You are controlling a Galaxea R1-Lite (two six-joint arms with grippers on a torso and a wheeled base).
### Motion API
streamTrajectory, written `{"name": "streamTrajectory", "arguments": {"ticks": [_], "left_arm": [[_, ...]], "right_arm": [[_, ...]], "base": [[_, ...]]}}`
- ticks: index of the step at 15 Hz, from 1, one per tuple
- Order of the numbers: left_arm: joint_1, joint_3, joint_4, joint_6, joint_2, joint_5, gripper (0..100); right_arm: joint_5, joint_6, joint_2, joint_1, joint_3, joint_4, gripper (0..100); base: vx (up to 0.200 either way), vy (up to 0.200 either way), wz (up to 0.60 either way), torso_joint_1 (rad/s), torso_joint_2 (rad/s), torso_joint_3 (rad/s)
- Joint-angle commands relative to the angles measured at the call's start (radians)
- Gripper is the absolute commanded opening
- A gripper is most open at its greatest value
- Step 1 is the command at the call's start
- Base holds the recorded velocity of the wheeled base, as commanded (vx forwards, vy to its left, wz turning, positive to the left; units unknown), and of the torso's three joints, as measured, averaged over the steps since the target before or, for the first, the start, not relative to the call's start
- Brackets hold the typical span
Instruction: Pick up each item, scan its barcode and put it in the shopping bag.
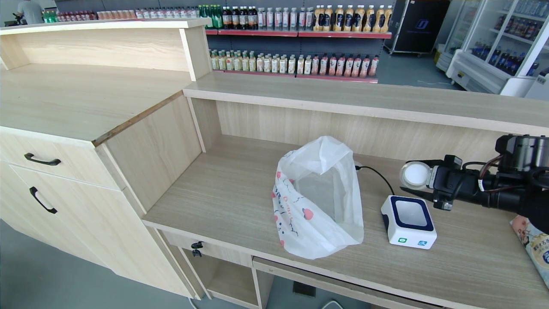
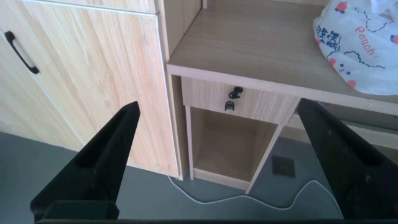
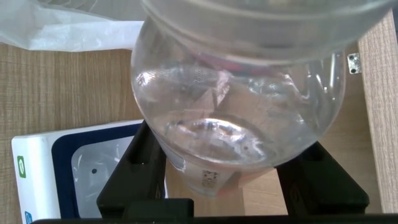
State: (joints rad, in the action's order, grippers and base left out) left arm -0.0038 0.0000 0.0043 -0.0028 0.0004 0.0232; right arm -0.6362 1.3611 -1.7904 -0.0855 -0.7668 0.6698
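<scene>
A white plastic shopping bag (image 1: 319, 201) with red hearts stands open on the wooden counter (image 1: 223, 193). Right of it lies the white barcode scanner (image 1: 409, 221) with a dark-framed window. My right gripper (image 1: 422, 178) is shut on a clear round jar (image 1: 415, 175) with a white end, held just above and behind the scanner. In the right wrist view the jar (image 3: 242, 118) sits between the black fingers (image 3: 134, 168), with the scanner (image 3: 68, 168) and the bag's edge (image 3: 68, 28) beneath. My left gripper (image 2: 217, 104) hangs open and empty above counter height, left of the bag (image 2: 360, 43).
A printed snack packet (image 1: 534, 244) lies at the counter's right edge. The scanner's black cable (image 1: 377, 174) runs back behind the bag. A raised ledge (image 1: 364, 101) walls the rear. Below the counter are a locked drawer (image 1: 197, 248) and an open cubby (image 2: 230, 146).
</scene>
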Motion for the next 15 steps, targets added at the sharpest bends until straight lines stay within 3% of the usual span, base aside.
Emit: {"name": "streamTrajectory", "arguments": {"ticks": [1, 12, 13, 15], "left_arm": [[-0.001, 0.0, 0.0, 0.0, 0.001, 0.0, 100], [0.001, 0.0, 0.0, 0.0, 0.001, 0.0, 100], [-0.001, 0.0, 0.0, 0.0, 0.001, 0.0, 100], [-0.001, 0.0, 0.0, 0.0, 0.001, 0.0, 100]], "right_arm": [[0.001, 0.001, -0.003, 0.0, 0.001, 0.001, 0], [0.0, -0.005, 0.006, 0.0, 0.004, 0.001, 0], [0.004, -0.031, 0.02, 0.0, 0.001, -0.001, 0], [0.161, -0.263, 0.069, 0.035, -0.019, -0.009, 0]], "base": [[0.0, 0.0, 0.0, 0.0, 0.0, 0.0], [0.0, 0.0, 0.0, 0.0, 0.0, 0.0], [0.0, 0.0, 0.0, 0.0, 0.0, 0.0], [0.0, 0.0, 0.0, 0.0, 0.0, 0.0]]}}
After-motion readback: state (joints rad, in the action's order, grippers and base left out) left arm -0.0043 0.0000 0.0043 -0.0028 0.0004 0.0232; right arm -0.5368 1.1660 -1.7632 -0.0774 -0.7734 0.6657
